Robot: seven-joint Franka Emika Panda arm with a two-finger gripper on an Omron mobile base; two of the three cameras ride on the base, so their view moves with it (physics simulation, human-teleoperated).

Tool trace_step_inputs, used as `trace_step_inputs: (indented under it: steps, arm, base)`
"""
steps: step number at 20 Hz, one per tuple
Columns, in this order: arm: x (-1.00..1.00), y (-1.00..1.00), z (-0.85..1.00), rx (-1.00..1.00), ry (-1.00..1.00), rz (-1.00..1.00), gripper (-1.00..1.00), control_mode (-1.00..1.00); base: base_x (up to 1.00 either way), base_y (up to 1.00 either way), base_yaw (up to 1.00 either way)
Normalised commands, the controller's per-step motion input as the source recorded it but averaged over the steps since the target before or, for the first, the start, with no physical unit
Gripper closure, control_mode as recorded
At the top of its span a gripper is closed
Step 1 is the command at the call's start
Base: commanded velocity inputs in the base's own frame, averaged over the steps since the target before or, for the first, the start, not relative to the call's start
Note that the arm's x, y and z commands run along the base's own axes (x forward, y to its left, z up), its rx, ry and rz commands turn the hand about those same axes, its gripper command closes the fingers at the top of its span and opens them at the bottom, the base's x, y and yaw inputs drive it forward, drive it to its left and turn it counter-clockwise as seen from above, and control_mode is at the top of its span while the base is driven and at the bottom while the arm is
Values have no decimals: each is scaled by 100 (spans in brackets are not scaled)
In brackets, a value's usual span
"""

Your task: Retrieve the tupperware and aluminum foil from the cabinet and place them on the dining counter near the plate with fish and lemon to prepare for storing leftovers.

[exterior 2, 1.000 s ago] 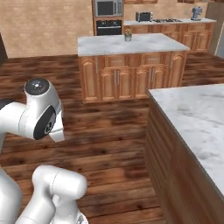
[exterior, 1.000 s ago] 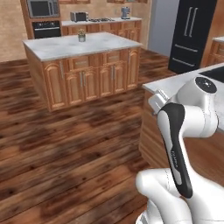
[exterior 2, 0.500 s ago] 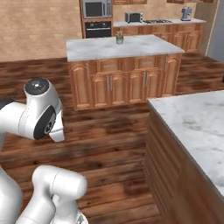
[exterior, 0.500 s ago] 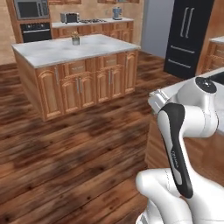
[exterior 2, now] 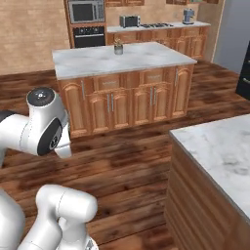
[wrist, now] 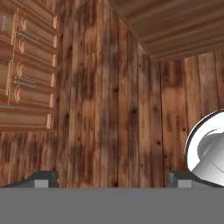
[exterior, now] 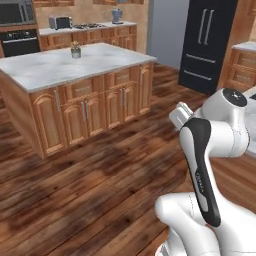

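My gripper [wrist: 111,179] is open, its two dark fingertips [wrist: 43,178] set wide apart with nothing between them, pointing down at the plank floor. One end of the dining counter [exterior 2: 217,146], white-grey veined marble on a wooden base, stands at the lower right of the right base view. Its wooden side [wrist: 175,26] crosses the top right of the hand view. The tupperware, the aluminum foil, the cabinet and the plate with fish and lemon are out of view.
A marble-topped island of wooden cupboards [exterior: 75,65] [exterior 2: 122,58] stands ahead with a small potted plant [exterior 2: 117,47] on it, and open wood floor lies between. A black fridge [exterior: 207,42] is at the back right; an oven, microwave and back counter line the far wall.
The whole scene has slid left and grown larger in both base views, so the base has moved. The folded arm keeps its pose and the gripper stays open.
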Motion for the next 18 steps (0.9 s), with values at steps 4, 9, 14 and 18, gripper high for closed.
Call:
trace_step_inputs:
  steps: [4, 9, 14, 18]
  arm:
    - [0, 0, 0, 0, 0, 0, -100, 100]
    - [0, 0, 0, 0, 0, 0, -100, 100]
    - [0, 0, 0, 0, 0, 0, -100, 100]
    - [0, 0, 0, 0, 0, 0, -100, 100]
  base:
    - [78, 66, -29]
    - [66, 67, -30]
    - [55, 48, -32]
    - [53, 31, -34]
